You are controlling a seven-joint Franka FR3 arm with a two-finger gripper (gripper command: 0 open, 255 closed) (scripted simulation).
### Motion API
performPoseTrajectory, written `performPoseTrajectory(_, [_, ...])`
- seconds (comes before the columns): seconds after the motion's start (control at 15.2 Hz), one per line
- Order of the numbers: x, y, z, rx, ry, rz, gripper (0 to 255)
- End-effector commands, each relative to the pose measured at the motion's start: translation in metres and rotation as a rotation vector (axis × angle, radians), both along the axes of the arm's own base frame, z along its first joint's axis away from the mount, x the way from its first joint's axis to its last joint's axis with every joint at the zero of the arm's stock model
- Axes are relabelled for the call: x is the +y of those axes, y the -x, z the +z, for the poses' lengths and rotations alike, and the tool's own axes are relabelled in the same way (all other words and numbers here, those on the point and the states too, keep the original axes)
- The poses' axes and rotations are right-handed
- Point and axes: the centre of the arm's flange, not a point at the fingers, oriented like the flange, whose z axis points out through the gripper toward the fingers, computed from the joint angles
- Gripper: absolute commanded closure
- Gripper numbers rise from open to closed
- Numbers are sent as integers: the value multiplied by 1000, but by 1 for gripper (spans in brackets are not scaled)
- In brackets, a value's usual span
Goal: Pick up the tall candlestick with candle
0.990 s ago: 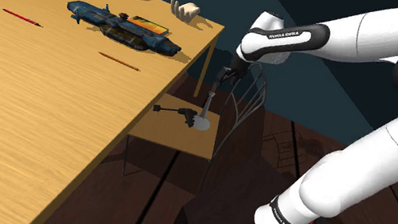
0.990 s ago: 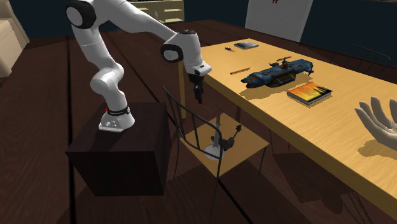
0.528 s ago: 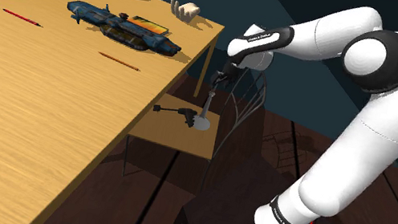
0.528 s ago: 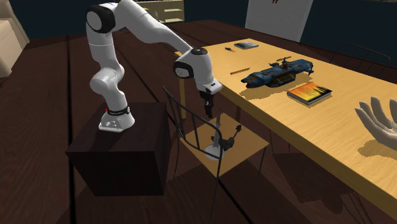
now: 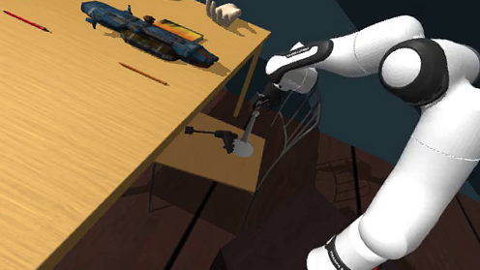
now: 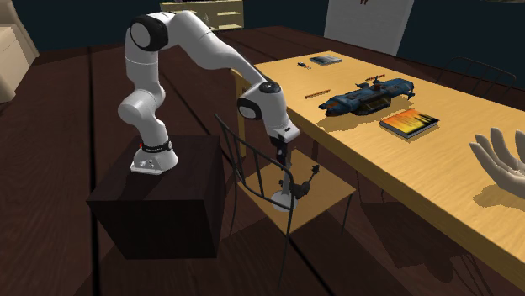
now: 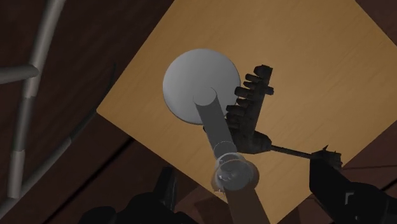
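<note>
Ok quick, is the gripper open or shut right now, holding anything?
Gripper: open, its fingers either side of the tall grey round-based candlestick top, not gripping it.

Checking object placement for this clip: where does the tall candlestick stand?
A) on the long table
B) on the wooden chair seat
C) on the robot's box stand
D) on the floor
B: the candlestick rests with its round grey base on the wooden chair seat, as the wrist view also shows.
</note>
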Motion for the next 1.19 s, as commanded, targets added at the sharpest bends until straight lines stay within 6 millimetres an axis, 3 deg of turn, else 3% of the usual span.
performPoseTrajectory(0.0, [0, 0, -12, 0, 0, 0, 0])
performPoseTrajectory(0.2, [0, 0, -20, 0, 0, 0, 0])
performPoseTrajectory(0.26, [0, 0, -20, 0, 0, 0, 255])
performPoseTrajectory(0.86, [0, 0, -20, 0, 0, 0, 255])
performPoseTrajectory(1.12, [0, 0, 1, 0, 0, 0, 255])
